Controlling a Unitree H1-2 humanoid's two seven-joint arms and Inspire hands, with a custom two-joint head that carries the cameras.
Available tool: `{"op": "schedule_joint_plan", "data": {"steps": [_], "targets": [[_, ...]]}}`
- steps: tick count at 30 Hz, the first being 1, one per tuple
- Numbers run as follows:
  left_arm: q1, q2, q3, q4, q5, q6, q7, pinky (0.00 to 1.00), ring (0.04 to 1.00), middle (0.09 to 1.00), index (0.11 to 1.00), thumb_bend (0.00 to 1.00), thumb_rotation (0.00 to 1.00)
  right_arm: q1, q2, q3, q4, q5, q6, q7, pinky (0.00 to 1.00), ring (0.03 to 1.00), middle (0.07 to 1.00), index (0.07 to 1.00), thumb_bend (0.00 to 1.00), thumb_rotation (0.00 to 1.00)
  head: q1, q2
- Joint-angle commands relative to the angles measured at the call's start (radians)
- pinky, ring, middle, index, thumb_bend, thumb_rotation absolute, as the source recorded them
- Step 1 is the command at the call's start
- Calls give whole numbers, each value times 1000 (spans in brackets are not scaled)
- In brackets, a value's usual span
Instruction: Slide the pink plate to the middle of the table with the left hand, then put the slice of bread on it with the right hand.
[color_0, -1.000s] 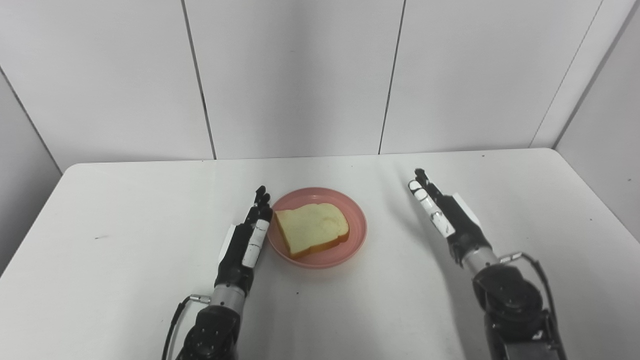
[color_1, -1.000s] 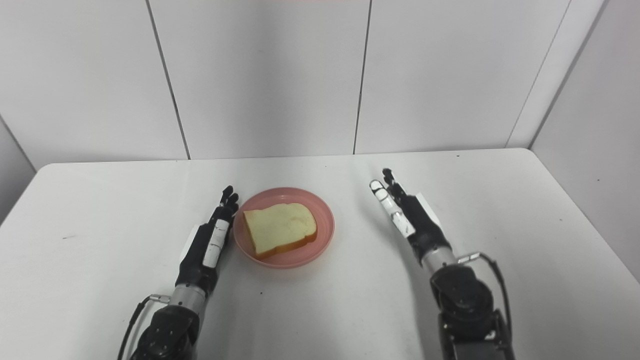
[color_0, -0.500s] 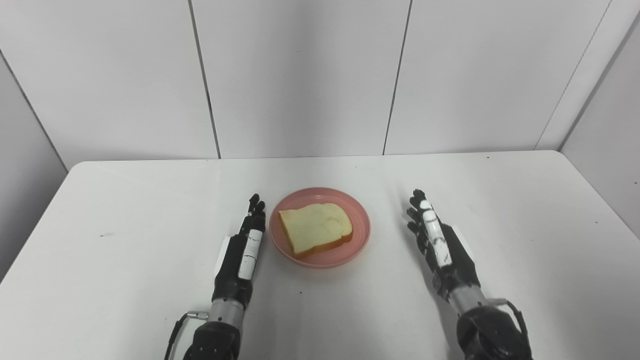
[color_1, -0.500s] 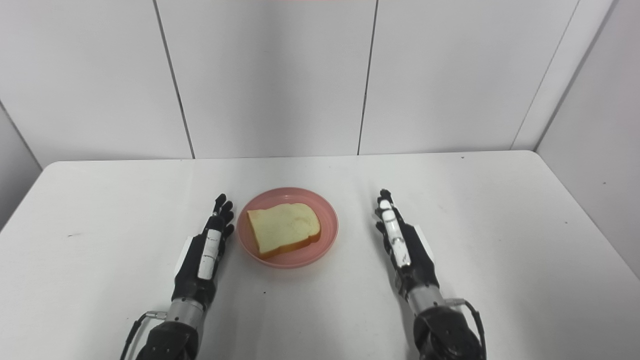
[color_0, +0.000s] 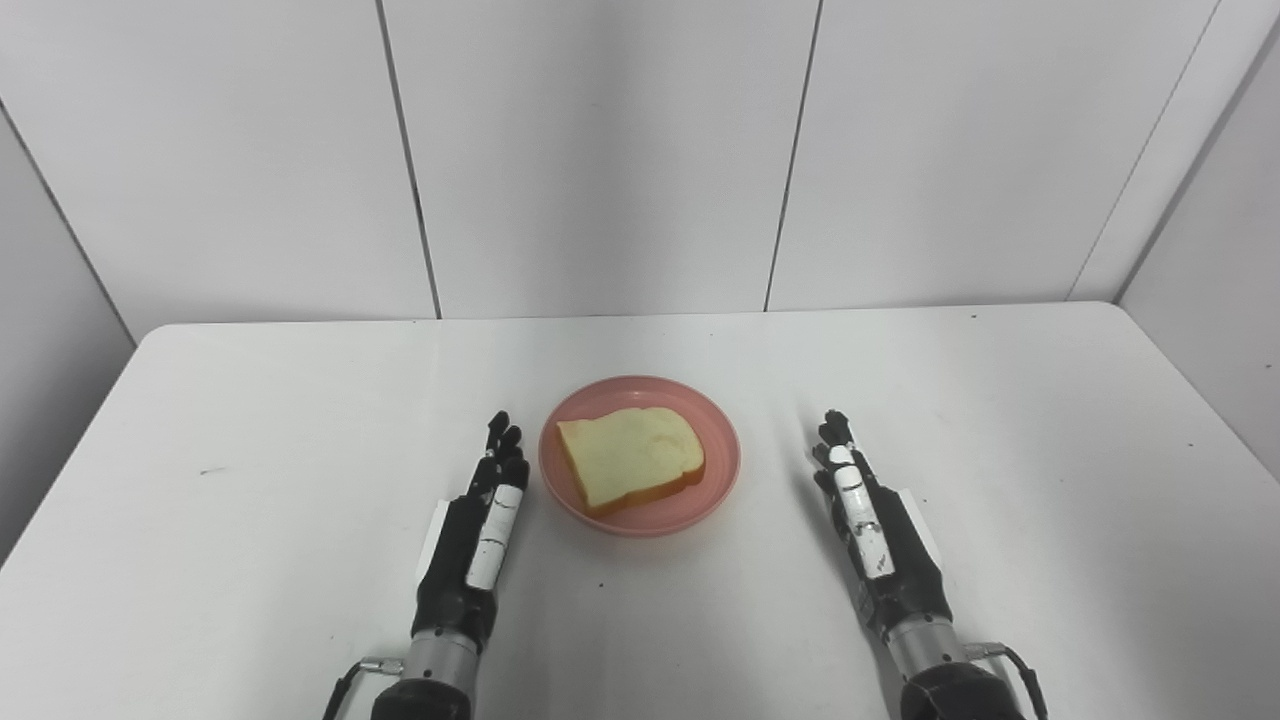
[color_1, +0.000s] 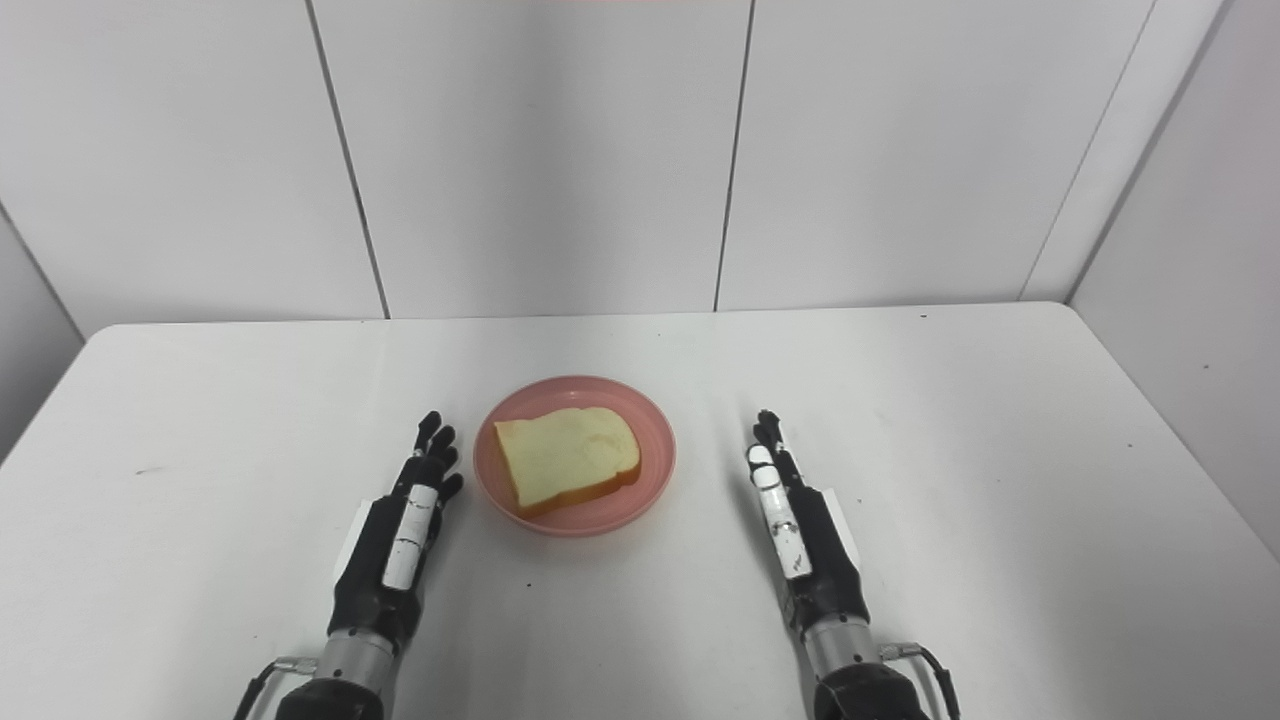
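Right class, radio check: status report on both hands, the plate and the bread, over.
Left robot hand open, empty. Right robot hand open, empty. Bread slice flat on pink plate, mid-table. Nothing in the way.

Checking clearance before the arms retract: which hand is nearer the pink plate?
The left hand: its fingertips lie just beside the pink plate, while the right hand rests well apart.

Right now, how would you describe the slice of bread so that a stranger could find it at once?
Look at the white table before the grey wall panels; near its middle sits a round pink plate, between the left hand and the right hand. The slice of bread lies flat on that plate, the only pale yellow, brown-crusted thing there.
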Motion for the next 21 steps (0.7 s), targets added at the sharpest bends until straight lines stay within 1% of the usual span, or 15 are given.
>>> {"op": "schedule_joint_plan", "data": {"steps": [1, 3, 6, 8, 9, 11, 13, 14, 15, 16, 21], "targets": [[11, 4, -3, -1, 9, 1, -2, 957, 1000, 1000, 1000, 775, 999, -16, -3, 3, 14, 11, -25, -2, 1000, 998, 1000, 1000, 380, 1000, 1, 0], [10, -1, -1, -1, -2, 4, -8, 955, 1000, 1000, 1000, 775, 1000, -13, -9, 8, 23, 9, -42, -1, 1000, 998, 1000, 1000, 380, 1000, 0, -4], [6, -9, 4, -3, -23, 22, -14, 974, 1000, 1000, 1000, 705, 1000, -11, -12, 10, 45, 20, -74, 4, 999, 988, 996, 994, 380, 1000, -1, -4], [4, -10, 4, -2, -25, 26, -13, 976, 1000, 1000, 1000, 686, 1000, -12, -11, 10, 51, 28, -81, 5, 1000, 989, 998, 995, 381, 1000, -1, -4], [1, 8, -12, -8, 9, 54, -17, 976, 1000, 1000, 1000, 686, 1000, -14, -13, 11, 59, 27, -88, 5, 1000, 989, 998, 995, 381, 1000, -3, -4], [0, 24, -26, -17, 33, 83, -23, 965, 1000, 1000, 1000, 764, 1000, -17, -11, 11, 68, 32, -96, 3, 1000, 995, 1000, 999, 410, 1000, -8, -7], [0, 21, -25, -7, 28, 76, -21, 982, 1000, 1000, 1000, 796, 1000, -19, -14, 17, 72, 25, -107, 4, 1000, 993, 1000, 1000, 415, 1000, -12, -9], [-3, 8, -10, 19, -15, 56, -32, 988, 1000, 1000, 1000, 804, 1000, -20, -15, 20, 78, 23, -114, 6, 1000, 993, 1000, 1000, 415, 1000, -14, -8], [-6, -1, 0, 39, -48, 42, -40, 994, 1000, 1000, 1000, 858, 957, -21, -17, 23, 82, 22, -119, 8, 1000, 990, 1000, 1000, 415, 1000, -14, -8], [-7, -8, 8, 51, -69, 32, -47, 998, 1000, 1000, 1000, 892, 929, -21, -17, 24, 85, 23, -122, 8, 1000, 988, 1000, 1000, 415, 1000, -14, -8], [-21, -12, 16, 104, -107, -23, -67, 1000, 1000, 1000, 1000, 981, 890, -25, -22, 38, 87, -7, -129, -6, 987, 982, 1000, 1000, 413, 1000, -10, -7]]}}
